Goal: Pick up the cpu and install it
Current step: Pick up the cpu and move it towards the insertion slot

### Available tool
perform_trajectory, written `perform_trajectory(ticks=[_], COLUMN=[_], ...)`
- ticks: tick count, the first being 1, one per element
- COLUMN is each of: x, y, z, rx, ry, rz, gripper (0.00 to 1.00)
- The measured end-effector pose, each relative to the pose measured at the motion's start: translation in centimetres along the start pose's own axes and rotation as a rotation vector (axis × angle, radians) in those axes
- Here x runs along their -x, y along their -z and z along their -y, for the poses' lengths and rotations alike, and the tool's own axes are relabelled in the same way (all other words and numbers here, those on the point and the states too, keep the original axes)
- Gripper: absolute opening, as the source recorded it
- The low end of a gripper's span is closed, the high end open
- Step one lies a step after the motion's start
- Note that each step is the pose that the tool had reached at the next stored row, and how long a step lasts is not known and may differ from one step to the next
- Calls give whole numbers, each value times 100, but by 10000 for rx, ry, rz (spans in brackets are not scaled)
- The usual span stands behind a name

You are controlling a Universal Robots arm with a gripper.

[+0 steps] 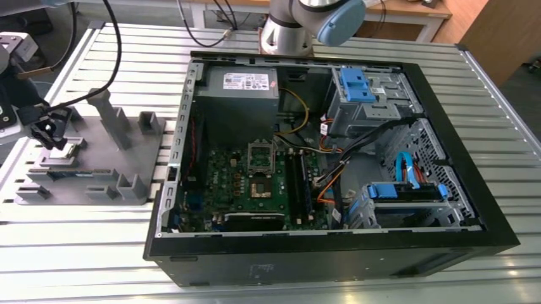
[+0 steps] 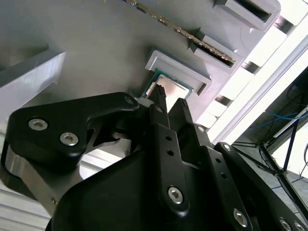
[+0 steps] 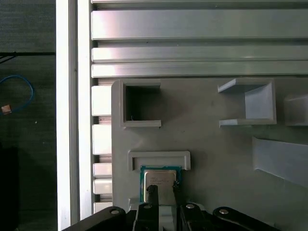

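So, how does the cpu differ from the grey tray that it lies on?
The cpu is small, and the grey tray is far larger. The cpu has a shiny silver top with a green edge; the tray is matte grey all over. The cpu is flat, while the tray bears raised blocks. Both lie level, and the gripper is right at the cpu.

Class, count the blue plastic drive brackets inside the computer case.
2. One bracket sits at the far side of the case; the other bracket lies nearer the camera, toward the exterior view's right. More may be hidden.
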State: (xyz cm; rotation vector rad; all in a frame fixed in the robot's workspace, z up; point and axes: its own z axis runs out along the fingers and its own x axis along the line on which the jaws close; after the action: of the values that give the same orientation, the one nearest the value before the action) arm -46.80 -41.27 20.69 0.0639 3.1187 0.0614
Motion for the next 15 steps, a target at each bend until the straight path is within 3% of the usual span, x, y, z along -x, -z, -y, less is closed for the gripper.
perform_trajectory(ticks=[1,2,4,7,10,11,15], x=[0,0,0,0,0,0,-1], y=[0,0,-1,-1,-2,-2,-41], z=[0,0,-1,-1,-2,-2,-2], rx=[0,0,0,0,0,0,1], ry=[0,0,-1,0,0,-1,7], rz=[1,0,0,0,0,0,18], gripper=[23,35,35,53,58,65,65])
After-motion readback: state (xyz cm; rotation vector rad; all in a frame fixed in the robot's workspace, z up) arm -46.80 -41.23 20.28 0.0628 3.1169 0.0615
